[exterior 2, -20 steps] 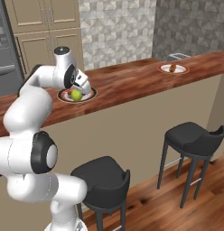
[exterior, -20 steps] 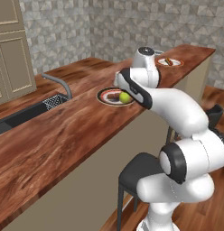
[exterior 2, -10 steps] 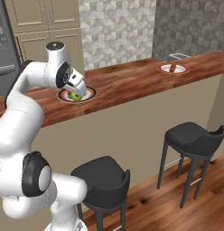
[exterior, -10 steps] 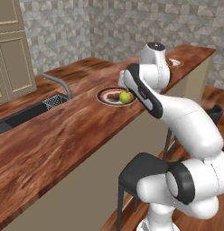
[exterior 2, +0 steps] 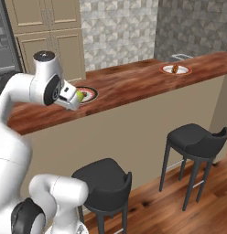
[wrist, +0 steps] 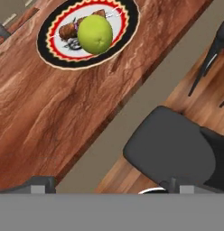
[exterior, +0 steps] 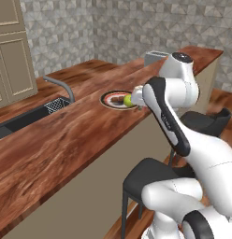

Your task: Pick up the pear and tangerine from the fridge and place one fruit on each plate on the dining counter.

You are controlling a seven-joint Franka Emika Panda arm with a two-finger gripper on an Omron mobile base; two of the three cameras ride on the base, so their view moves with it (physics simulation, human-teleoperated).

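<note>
The pear (wrist: pixel 96 34) is round, yellow-green, with no clear long axis. It lies on the plate (wrist: pixel 53 55) at 3 o'clock. The gripper (wrist: pixel 107 182) is spread, holding nothing.

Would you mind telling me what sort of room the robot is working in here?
Most likely a home kitchen with a breakfast bar: a long wooden dining counter with black bar stools under it, a sink with a tap set into the worktop, and beige cupboards against a tiled wall.

The pear (wrist: pixel 95 34) covers part of a brown lumpy thing (wrist: pixel 68 31) on the plate (wrist: pixel 53 49). The far plate (exterior 2: pixel 175 69) holds something too small to tell. The arm hides the toaster (exterior: pixel 154 57) partly.
</note>
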